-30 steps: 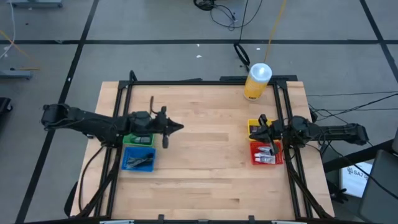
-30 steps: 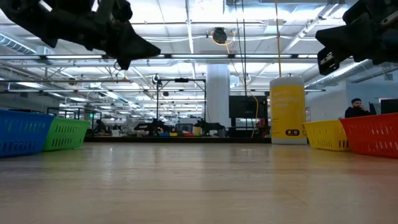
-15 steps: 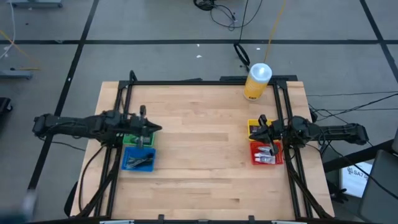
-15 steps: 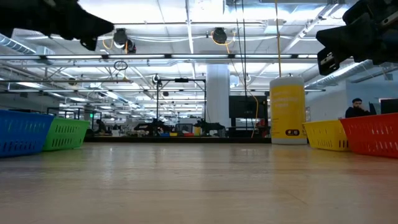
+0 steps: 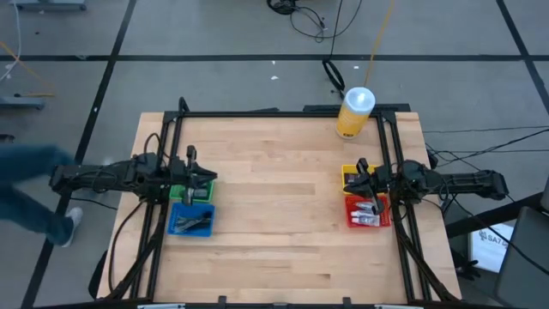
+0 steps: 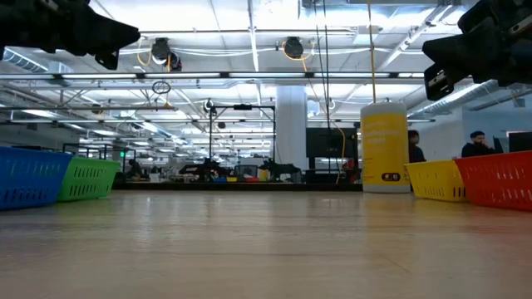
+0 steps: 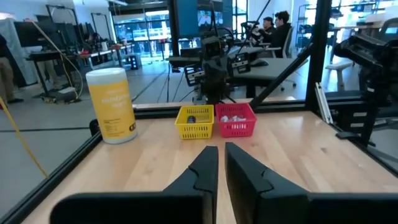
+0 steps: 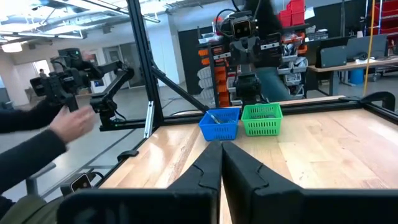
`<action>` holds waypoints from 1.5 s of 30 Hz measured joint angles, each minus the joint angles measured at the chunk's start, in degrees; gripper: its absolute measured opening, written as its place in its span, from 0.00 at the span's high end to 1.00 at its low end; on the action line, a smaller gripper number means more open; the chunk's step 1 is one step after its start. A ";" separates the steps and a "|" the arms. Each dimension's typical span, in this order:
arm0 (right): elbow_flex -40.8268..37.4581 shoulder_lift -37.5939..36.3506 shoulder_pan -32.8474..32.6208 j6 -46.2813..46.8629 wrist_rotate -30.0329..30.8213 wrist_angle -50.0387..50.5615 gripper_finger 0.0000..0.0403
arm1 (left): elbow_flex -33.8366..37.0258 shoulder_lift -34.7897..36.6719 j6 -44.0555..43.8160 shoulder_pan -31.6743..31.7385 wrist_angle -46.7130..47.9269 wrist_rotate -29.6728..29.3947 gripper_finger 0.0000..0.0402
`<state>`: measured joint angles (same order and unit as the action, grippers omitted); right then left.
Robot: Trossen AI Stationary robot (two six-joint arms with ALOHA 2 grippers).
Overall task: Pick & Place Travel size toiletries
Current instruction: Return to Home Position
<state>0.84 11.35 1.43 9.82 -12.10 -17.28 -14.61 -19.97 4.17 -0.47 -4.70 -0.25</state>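
Retracted leftward, our left claw [image 7: 221,152] hung closed and empty above the green plastic mesh bin [image 6: 87,178]; small white-and-blue toiletry tubes [image 5: 369,215] lay in the red plastic mesh bin [image 5: 350,221] just beside the closed right claw [image 8: 221,152]. We judged only homing remained.

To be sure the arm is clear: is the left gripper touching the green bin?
Apart. The low view shows the left gripper hanging high above the green bin, with the room's background visible between them.
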 joint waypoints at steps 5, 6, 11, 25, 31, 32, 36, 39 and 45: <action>0.00 0.00 0.00 0.00 -0.02 0.00 0.99 | 0.00 0.00 -0.09 0.00 -0.03 -0.02 0.92; 0.00 0.00 0.00 0.00 -0.01 0.00 0.99 | 0.00 0.04 -1.26 -0.02 0.10 0.00 0.92; -0.03 0.02 0.00 0.00 -0.02 -0.04 0.99 | 2.91 5.85 -5.16 -2.28 -2.20 3.41 0.92; -0.04 0.24 0.00 0.00 0.02 -0.85 0.99 | 13.77 19.49 -3.00 -5.46 3.47 4.39 1.00; -0.04 0.24 0.00 -0.01 0.01 -1.05 0.99 | 13.64 19.67 -2.72 -5.46 4.20 -0.86 0.95; -0.04 0.24 0.00 -0.01 0.00 -1.07 0.99 | 13.64 19.67 -2.00 -5.45 4.21 -0.97 0.94; -0.04 0.24 0.00 0.00 0.00 -1.08 0.99 | 13.64 19.67 2.76 -5.51 4.25 -1.09 0.92; -0.04 0.24 0.00 -0.02 0.00 -1.07 0.99 | 13.64 19.67 0.39 -5.51 4.39 -1.13 0.92; -0.04 0.24 0.00 -0.02 0.00 -1.07 0.99 | 13.64 19.67 0.34 -5.51 4.41 -1.14 0.94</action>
<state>0.80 11.60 1.43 9.80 -12.10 -18.35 -0.97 -0.30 4.51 -5.98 -0.30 -1.39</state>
